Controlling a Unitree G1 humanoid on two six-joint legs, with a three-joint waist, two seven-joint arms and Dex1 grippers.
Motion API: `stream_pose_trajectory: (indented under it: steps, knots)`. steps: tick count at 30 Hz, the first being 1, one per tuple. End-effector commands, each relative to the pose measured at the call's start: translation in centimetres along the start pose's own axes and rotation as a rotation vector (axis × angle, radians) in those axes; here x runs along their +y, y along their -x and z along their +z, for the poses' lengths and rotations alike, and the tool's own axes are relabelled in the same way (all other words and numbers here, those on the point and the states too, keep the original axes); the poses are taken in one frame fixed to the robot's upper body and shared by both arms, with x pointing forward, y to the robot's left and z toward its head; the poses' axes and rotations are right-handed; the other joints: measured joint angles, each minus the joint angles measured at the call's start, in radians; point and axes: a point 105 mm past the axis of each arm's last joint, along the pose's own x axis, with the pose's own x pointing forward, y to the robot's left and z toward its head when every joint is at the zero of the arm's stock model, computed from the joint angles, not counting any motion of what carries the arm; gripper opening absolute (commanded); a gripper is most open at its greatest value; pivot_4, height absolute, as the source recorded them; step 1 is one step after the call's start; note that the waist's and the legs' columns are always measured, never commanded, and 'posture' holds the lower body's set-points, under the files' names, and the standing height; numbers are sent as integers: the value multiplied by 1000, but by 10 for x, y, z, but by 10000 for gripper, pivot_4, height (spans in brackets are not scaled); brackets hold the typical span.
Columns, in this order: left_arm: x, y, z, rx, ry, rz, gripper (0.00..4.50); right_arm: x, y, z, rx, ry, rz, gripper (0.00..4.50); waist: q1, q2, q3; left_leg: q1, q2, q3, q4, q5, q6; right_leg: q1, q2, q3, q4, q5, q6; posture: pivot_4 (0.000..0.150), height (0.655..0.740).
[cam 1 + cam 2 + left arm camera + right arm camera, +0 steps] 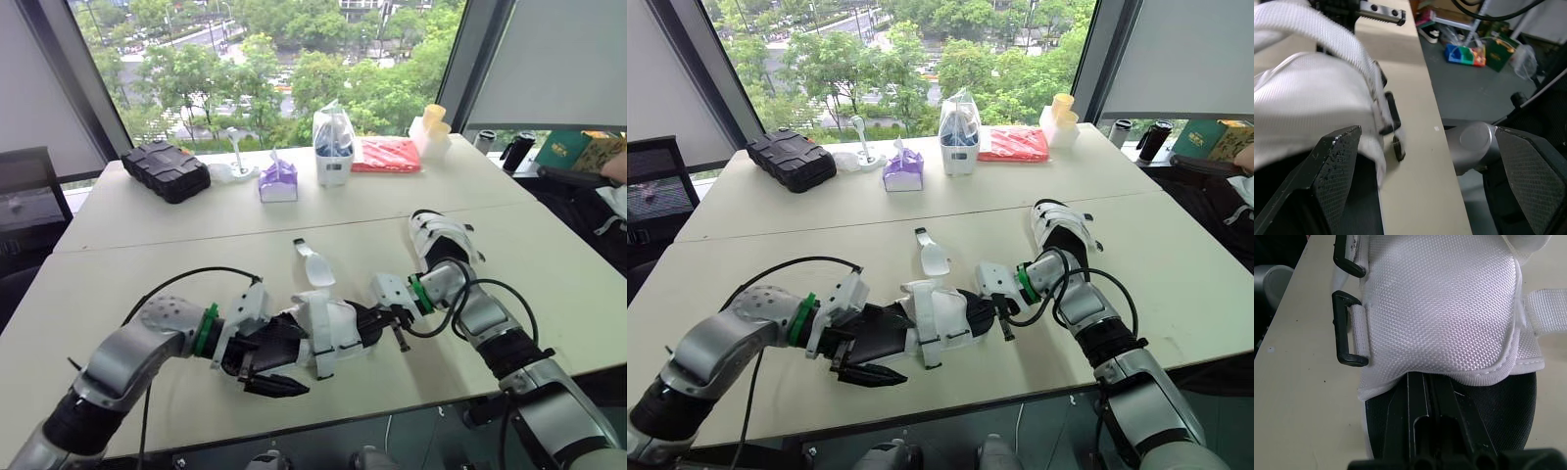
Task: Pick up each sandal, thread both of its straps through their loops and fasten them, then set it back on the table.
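Observation:
A white sandal with a black sole (323, 328) lies near the table's front edge between my two grippers. One strap (315, 266) trails loose toward the far side. One black loop hangs empty on the near side of its upper (1440, 308); the other has a strap through it. My left gripper (1425, 132) stands open at the heel end, one finger (1332, 166) against the white fabric. My right gripper (384, 318) is shut at the toe end, its tips under the white upper's edge. The second sandal (443, 238) rests on the table just behind my right arm.
Along the far edge stand a black case (167, 169), a purple tissue box (278, 181), a white container with a bag (333, 147), a red packet (387, 154) and yellow cups (431, 125). The table's front edge (411, 397) runs close below the held sandal.

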Motion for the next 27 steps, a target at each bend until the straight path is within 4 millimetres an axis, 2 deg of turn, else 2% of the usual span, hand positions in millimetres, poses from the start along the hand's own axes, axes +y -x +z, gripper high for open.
stream_pose_trajectory:
  steps: [1,7,11,17,25,27]
  knots:
    - [-17,3,6,-25,2,-21,44887,8,-8,-11,38,-32,33,0,-1,0,0,0,0,0,0,0,0,0,0,0,0,0,0,1500,7400]
    - [-16,-5,-5,-26,51,4,44887,8,-8,-11,38,-33,38,0,2,0,0,2,0,0,0,0,0,2,0,0,0,-1,-1,1500,7400]
    - [-11,-14,-17,-7,68,37,44887,7,-7,-11,42,-31,40,0,2,0,0,9,0,0,-3,0,0,9,0,0,-3,-1,-2,1500,7400]
    - [-6,-31,-39,34,105,46,44887,8,-9,-11,41,-27,44,0,3,0,0,10,1,0,-3,0,0,10,0,-1,-5,-2,-3,1500,7400]
    - [3,-42,-43,-22,159,62,44887,7,-10,-10,40,-25,44,0,4,0,0,11,2,0,-2,0,0,14,0,-1,-8,-2,-3,1500,7400]
    - [9,-46,-38,-65,175,80,44887,8,-11,-10,38,-25,44,0,6,1,-1,11,2,0,-2,-1,-1,14,0,-1,-8,-2,-3,1500,7400]
